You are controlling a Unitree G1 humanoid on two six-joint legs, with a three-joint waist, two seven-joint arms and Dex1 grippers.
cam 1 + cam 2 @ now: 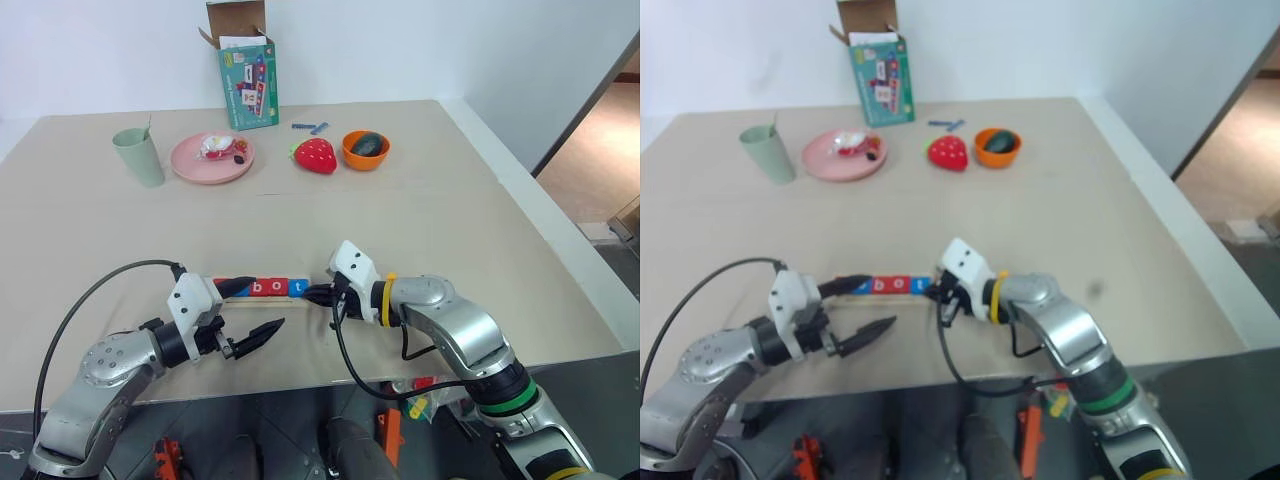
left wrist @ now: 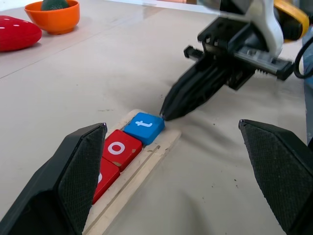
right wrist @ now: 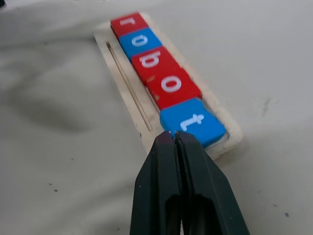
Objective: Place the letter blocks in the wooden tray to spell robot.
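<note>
Five letter blocks lie in a row in the wooden tray [image 3: 124, 83] and read robot: red r [image 3: 128, 22], blue o [image 3: 140, 40], red b [image 3: 149, 61], red o [image 3: 172, 85], blue t [image 3: 191, 121]. My right gripper [image 3: 174, 134] is shut with nothing in it. Its tips rest at the near corner of the t block, at the tray's right end [image 1: 305, 293]. My left gripper [image 1: 268, 302] hangs open in front of the tray. In the left wrist view its fingers [image 2: 73, 181] frame the tray's right end.
At the back of the table stand a green cup [image 1: 139, 156], a pink plate [image 1: 212, 158] with small items, a red strawberry toy [image 1: 314, 155], an orange bowl [image 1: 365, 149] and an open teal box [image 1: 248, 75]. The table's front edge runs just below the arms.
</note>
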